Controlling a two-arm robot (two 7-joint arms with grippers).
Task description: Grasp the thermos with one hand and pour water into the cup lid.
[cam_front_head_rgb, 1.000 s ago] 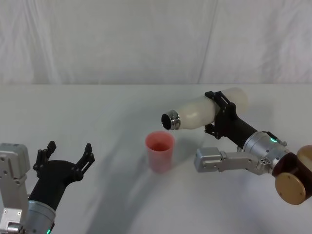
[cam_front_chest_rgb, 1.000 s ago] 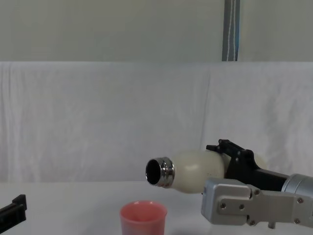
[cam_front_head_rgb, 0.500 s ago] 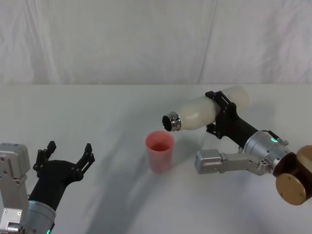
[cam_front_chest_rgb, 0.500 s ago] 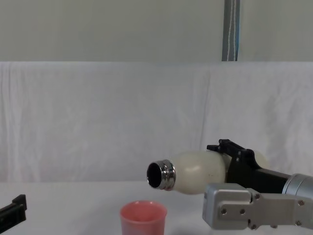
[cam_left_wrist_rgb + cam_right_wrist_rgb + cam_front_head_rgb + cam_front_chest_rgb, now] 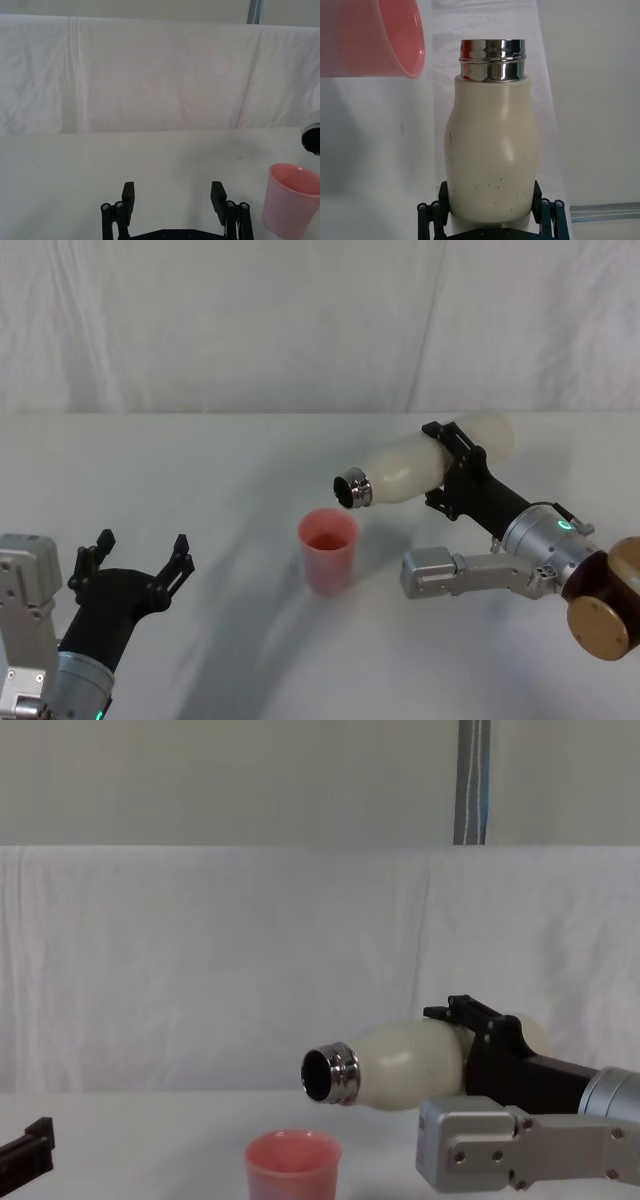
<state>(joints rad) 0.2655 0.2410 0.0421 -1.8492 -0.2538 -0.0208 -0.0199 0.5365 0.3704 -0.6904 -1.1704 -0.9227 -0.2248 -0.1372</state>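
Above the pink cup (image 5: pixel 327 549) | right gripper (image 5: pixel 452 468) clamped the tilted bottle (image 5: pixel 420 468) | left gripper (image 5: pixel 137 558) parked low, jaws apart.

A lab-like test bench: white table (image 5: pixel 200 470), draped white backdrop (image 5: pixel 250 320).

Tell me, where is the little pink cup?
In the head view the pink cup stands on the white table near the middle, just below the thermos mouth, with the right claw holding that thermos tipped.

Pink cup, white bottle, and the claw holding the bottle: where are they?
pink cup, head view, on its pink side wall.
thermos (image 5: pixel 410 470), head view, on its cream body.
right gripper (image 5: pixel 455 472), head view, between its black fingers clamping the thermos.
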